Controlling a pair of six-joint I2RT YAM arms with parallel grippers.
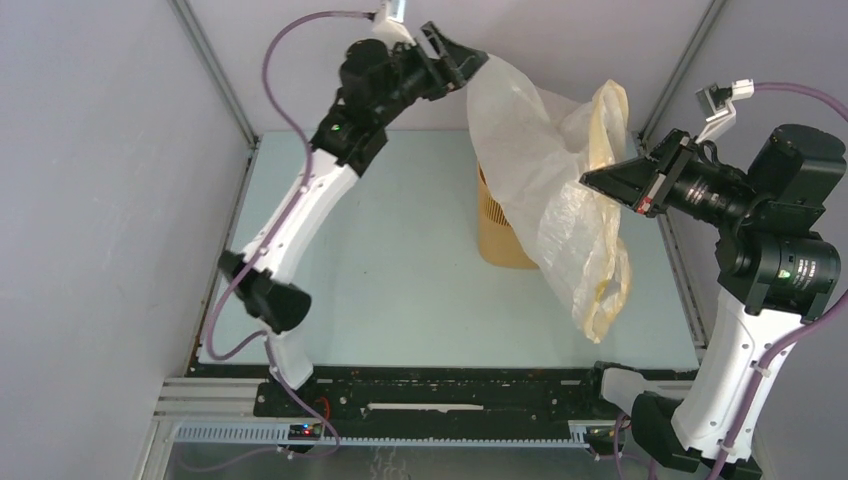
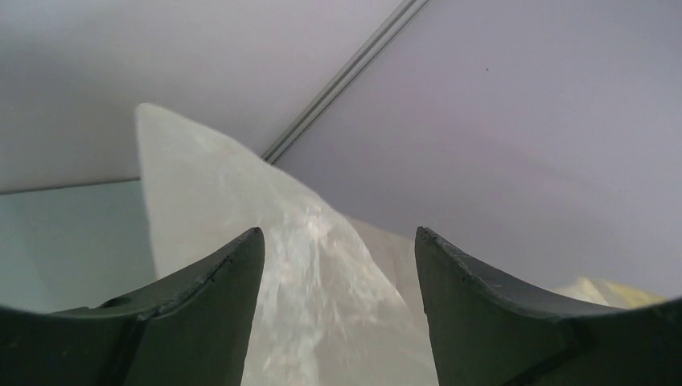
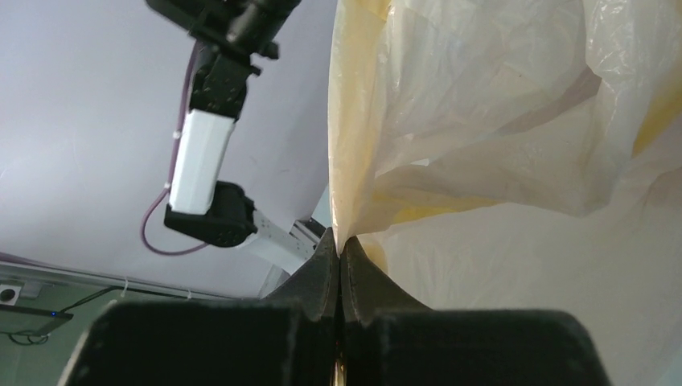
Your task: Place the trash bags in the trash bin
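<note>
My right gripper (image 3: pixel 341 256) clamped on the trash bag (image 1: pixel 530 160) edge, my left gripper (image 2: pixel 339 235) spread wide astride its corner, both arms raised high.

In the top view the bag (image 1: pixel 545 170) covers the bin (image 1: pixel 492 230) from 12 through 3 o'clock, rim and mouth included; only its 9 o'clock wall shows. The right arm (image 1: pixel 740 370) bends back at its elbow near the frame's 5 o'clock edge, base end seen at the table's front edge. In the left wrist view the bag passes between the left gripper's (image 2: pixel 338 232) parted fingers (image 2: pixel 201 314) and is cut off at 6 o'clock; whether it touches either finger cannot be told. In the right wrist view the bag overruns the frame at 12 and 3 o'clock, its pinched edge lost inside the right gripper (image 3: pixel 341 257).
</note>
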